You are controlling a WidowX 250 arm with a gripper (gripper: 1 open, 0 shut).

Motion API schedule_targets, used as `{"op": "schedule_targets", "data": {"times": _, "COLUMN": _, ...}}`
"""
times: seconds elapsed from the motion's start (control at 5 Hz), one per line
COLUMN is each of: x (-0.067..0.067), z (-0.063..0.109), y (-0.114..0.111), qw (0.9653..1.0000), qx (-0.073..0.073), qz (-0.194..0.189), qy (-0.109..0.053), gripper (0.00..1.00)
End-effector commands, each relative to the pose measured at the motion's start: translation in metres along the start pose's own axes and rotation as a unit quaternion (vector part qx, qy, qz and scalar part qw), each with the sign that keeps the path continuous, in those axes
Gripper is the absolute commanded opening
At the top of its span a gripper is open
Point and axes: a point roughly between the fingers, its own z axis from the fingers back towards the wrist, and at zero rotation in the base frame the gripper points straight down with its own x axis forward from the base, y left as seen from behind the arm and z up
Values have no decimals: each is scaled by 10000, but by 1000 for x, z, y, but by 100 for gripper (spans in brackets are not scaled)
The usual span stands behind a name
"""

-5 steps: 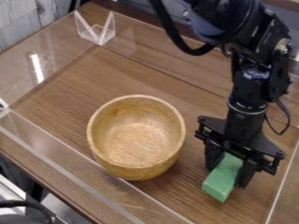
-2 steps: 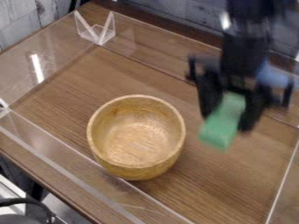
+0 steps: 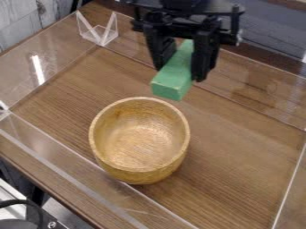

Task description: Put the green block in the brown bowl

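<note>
My gripper [image 3: 183,61] hangs high over the table, pointing down, shut on the green block [image 3: 176,76]. The block is a bright green bar held by its upper end, tilted, with its lower end hanging free in the air. Below and to the left of it sits the brown bowl [image 3: 141,170], a round light wooden bowl with thick walls and nothing inside. The block's lower tip is above the bowl's far rim, well clear of it.
The wooden tabletop [image 3: 245,134] is enclosed by low clear plastic walls [image 3: 72,183] on the left and front. A small clear plastic stand [image 3: 98,29] sits at the back left corner.
The gripper has lifted the green block off the table at the right of the bowl and carried it up and to the left, to above the bowl's far rim.
</note>
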Motion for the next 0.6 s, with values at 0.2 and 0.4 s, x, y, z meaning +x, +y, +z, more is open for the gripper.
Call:
{"op": "schedule_targets", "data": {"times": 0.2, "x": -16, "z": -9, "y": -21, "qw": 9992, "qx": -70, "qz": -328, "qy": -225, "gripper": 0}}
{"op": "schedule_targets", "data": {"times": 0.4, "x": -22, "z": -19, "y": -35, "qw": 9984, "qx": -48, "qz": -473, "qy": -292, "gripper": 0}}
